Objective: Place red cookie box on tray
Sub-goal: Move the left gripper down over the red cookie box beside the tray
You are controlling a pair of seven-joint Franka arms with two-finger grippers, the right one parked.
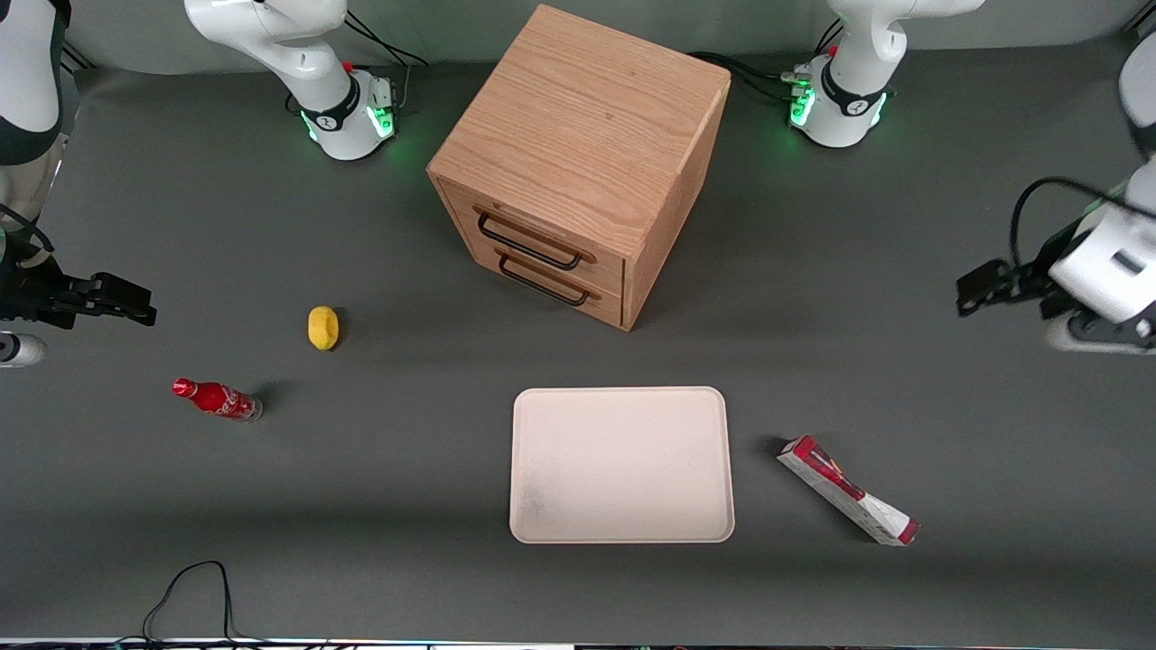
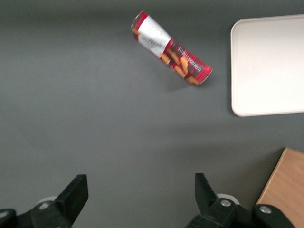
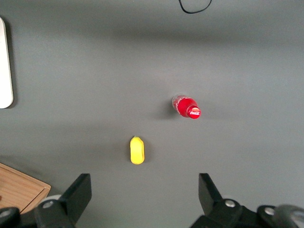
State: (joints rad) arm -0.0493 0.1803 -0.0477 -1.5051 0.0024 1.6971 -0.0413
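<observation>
The red cookie box (image 1: 849, 490) lies flat on the grey table beside the tray (image 1: 621, 465), at the tray's working-arm side, angled to the tray's edge. The left wrist view shows the same box (image 2: 171, 48), red with a white panel, and the tray (image 2: 268, 66), pale cream with nothing on it. My left gripper (image 1: 968, 293) hangs above the table toward the working arm's end, farther from the front camera than the box. That gripper (image 2: 139, 183) is open, with only bare table between its fingers.
A wooden two-drawer cabinet (image 1: 578, 162) stands farther from the front camera than the tray. A yellow object (image 1: 322, 327) and a small red soda bottle (image 1: 217, 399) lie toward the parked arm's end. A black cable (image 1: 190, 587) loops near the table's front edge.
</observation>
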